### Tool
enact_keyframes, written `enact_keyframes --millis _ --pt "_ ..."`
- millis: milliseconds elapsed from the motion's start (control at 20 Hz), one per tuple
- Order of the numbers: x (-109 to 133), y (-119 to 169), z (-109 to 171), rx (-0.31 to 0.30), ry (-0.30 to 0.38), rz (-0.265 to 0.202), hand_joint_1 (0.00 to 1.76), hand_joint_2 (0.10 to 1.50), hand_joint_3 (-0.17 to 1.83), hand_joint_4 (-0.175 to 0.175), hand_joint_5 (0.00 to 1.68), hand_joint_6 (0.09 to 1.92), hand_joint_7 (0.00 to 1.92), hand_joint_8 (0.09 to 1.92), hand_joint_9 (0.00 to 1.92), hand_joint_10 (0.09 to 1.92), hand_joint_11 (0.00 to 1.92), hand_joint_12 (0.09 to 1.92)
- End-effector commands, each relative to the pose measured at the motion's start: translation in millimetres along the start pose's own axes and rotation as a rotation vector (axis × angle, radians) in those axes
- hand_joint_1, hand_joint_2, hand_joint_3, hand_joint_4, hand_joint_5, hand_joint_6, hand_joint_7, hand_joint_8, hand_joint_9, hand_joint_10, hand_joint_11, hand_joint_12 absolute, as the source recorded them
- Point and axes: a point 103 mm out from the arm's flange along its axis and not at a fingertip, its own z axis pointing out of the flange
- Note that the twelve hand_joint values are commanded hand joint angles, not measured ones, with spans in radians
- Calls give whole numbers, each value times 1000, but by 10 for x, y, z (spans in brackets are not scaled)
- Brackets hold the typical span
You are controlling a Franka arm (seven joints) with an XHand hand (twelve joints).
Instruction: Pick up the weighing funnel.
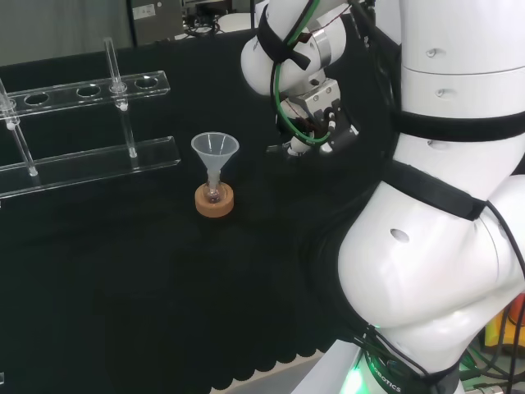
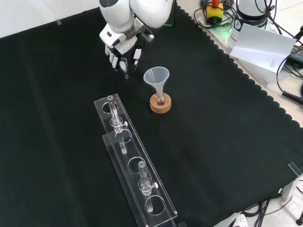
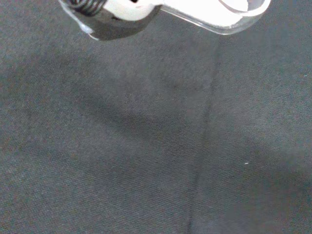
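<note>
Wrist view first: what is shown at the black and white robot hand [image 3: 124, 7]?

— A small clear scoop-shaped weighing funnel [image 3: 219, 22] is seen close under the palm, above the matte black woven cloth of the table [image 3: 146, 146]. In the front view the fingers [image 2: 122, 53] are seen curled downward and closed together, and a thin clear stem pokes out just beneath them. The piece is therefore judged to be gripped and lifted off the cloth.

How is it expected to handle?

— It is judged very light, stiff and thin-walled. Whether it is glass or plastic cannot be told. Its smooth surface is likely slippery against the fingers, and if it is glass it would chip or crack when dropped. The narrow stem is taken to be the weakest part, so hold is better taken across the wider scoop body.

What is placed around it?

— Just beside the robot hand, a large clear cone-shaped funnel [image 2: 156, 75] stands mouth up with its stem in a small flask [image 2: 160, 98] on a round tan cork ring [image 2: 160, 106]. Farther from the robot hand, a long clear plastic rack [image 2: 135, 175] with upright tubes is set.
</note>
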Motion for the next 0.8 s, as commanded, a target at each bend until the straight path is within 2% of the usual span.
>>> enact_keyframes --millis 50,800 --pt "-70 -163 -158 9 -40 23 1103 1026 63 57 1111 822 1102 566 1333 149 1105 851" --pt "-20 -564 -705 7 -75 47 1106 1017 75 56 1121 808 1111 560 1341 139 1113 844"
